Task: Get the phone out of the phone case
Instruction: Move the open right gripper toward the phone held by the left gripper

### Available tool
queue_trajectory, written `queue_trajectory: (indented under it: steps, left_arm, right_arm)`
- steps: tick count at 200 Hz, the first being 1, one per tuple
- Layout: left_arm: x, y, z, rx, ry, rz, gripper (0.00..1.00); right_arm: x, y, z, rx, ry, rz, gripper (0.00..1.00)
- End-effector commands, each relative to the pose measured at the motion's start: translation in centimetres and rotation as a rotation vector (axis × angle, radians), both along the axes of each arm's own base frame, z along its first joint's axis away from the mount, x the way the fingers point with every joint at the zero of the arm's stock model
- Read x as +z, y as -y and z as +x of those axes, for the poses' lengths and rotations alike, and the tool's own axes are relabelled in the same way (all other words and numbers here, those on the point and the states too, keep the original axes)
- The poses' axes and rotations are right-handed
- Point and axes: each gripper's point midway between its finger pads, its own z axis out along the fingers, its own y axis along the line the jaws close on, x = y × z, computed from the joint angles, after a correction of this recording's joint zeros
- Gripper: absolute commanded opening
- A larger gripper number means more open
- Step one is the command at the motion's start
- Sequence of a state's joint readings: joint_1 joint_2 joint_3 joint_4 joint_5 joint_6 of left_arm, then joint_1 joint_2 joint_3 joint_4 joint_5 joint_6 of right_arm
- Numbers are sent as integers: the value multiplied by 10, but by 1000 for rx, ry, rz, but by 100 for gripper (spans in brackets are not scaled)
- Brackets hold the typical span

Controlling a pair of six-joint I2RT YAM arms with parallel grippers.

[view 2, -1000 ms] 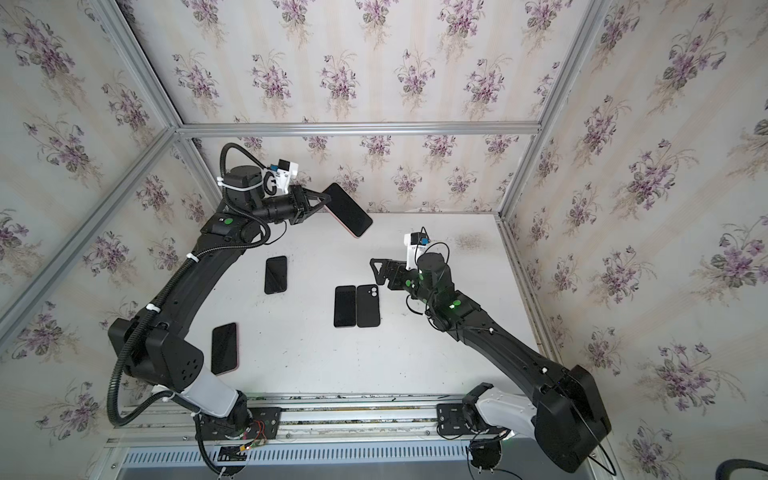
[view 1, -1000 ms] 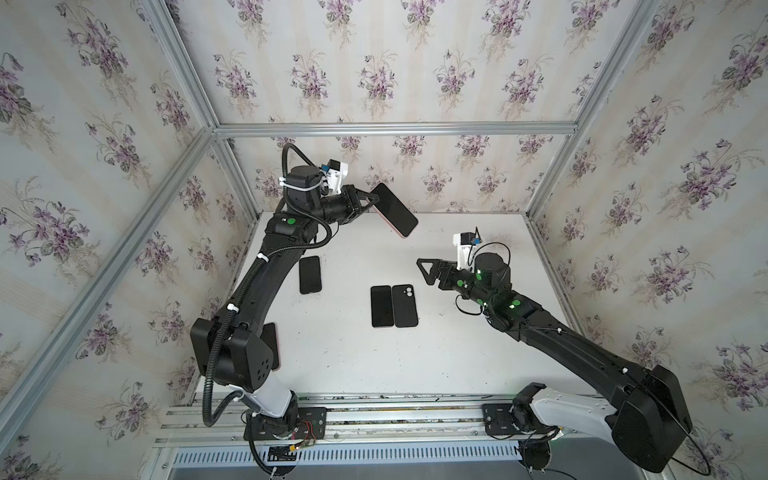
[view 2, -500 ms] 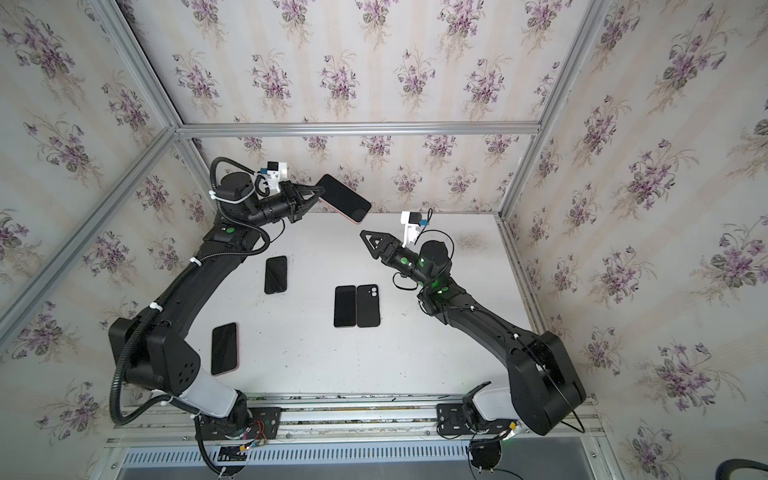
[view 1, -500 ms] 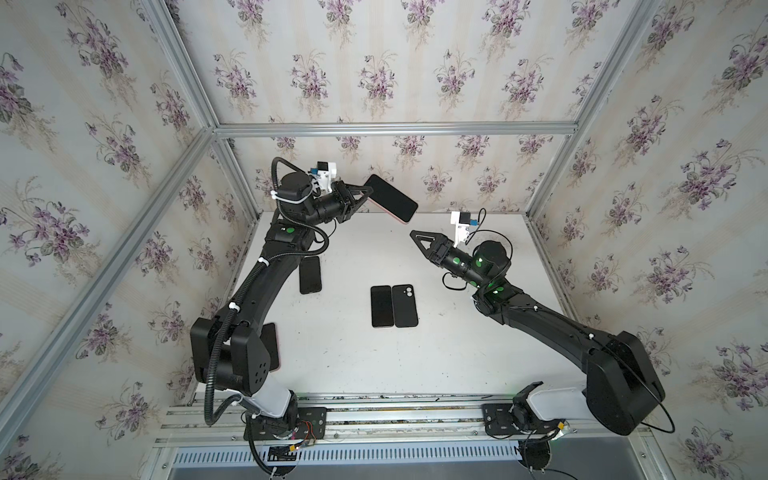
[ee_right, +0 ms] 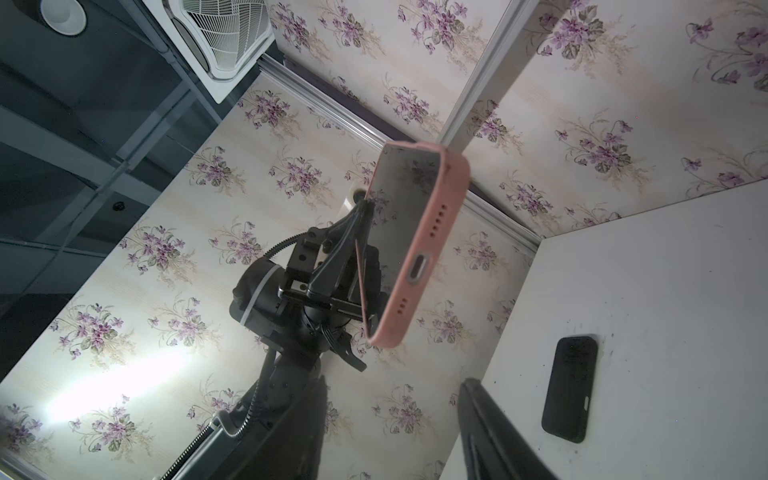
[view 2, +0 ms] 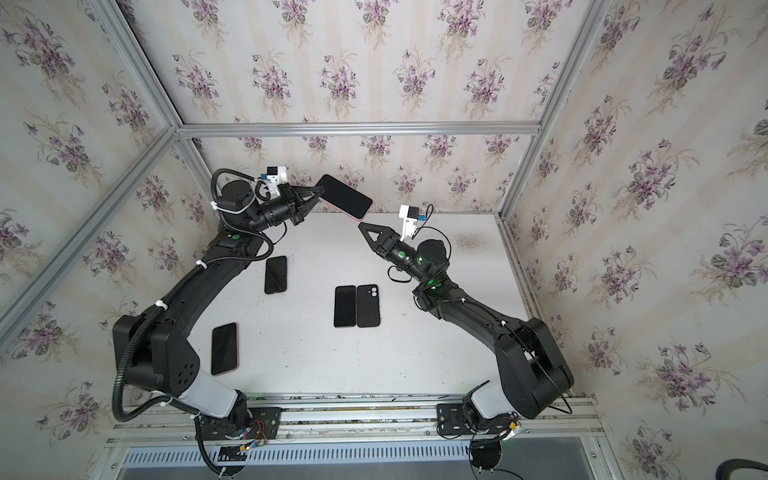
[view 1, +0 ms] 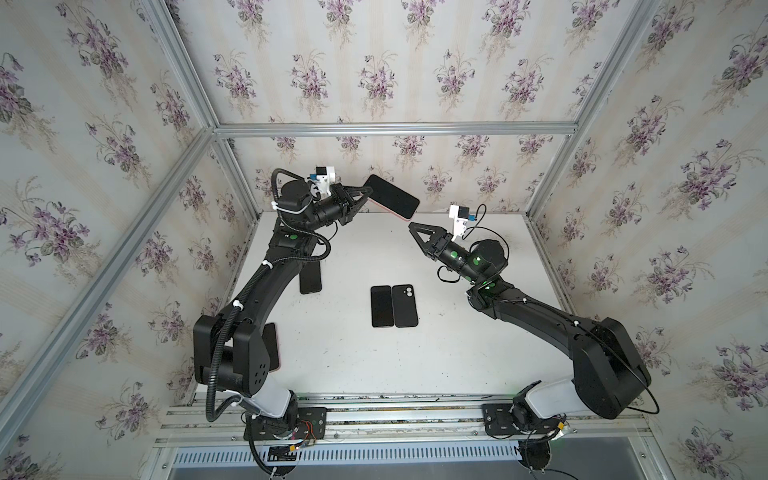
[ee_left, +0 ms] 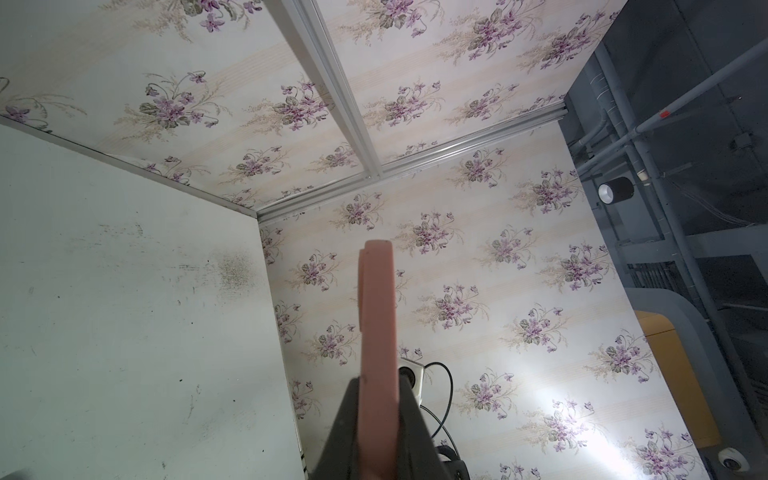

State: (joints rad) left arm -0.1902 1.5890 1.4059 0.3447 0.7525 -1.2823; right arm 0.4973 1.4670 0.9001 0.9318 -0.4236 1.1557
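Observation:
The phone (view 1: 392, 198), dark screen up, sits in a pink phone case (ee_right: 432, 241) and hangs in the air near the back wall. My left gripper (view 1: 365, 195) is shut on one end of it; in the left wrist view the case's pink edge (ee_left: 376, 324) runs out from between the fingers (ee_left: 347, 419). In both top views my right gripper (view 1: 413, 227) points at the phone's free end (view 2: 360, 210), a short gap away. Its jaws stand apart with nothing between them in the right wrist view, where the gripper (ee_right: 390, 382) is below the case's port end.
Two black phones (view 1: 392, 306) lie side by side at the middle of the white table (view 1: 478, 353). Another black phone (view 2: 276, 274) lies by the left arm, and a pink-edged one (view 2: 224, 349) near the left base. Flowered walls stand close behind.
My right gripper has risen from over the table toward the phone's free end, and its jaws have narrowed. The left gripper has swung the cased phone a little upward and flatter.

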Motion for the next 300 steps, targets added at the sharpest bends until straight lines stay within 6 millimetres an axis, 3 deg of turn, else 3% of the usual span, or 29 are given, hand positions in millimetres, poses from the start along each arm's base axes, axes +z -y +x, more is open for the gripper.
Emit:
queue_trajectory:
  steps: [1, 81, 213, 300]
  left_arm:
    - [25, -1, -7, -12, 83, -43, 0]
    - [20, -2, -8, -5, 75, -45, 0]
    - [12, -1, -4, -4, 62, -44, 0]
    - [13, -1, -1, -2, 61, -46, 0]
  right_arm:
    - [27, 3, 0, -5, 64, 84, 50]
    - [30, -1, 7, 11, 59, 135, 35]
    - [25, -8, 8, 38, 36, 167, 31]
    - [15, -13, 12, 58, 10, 173, 16]
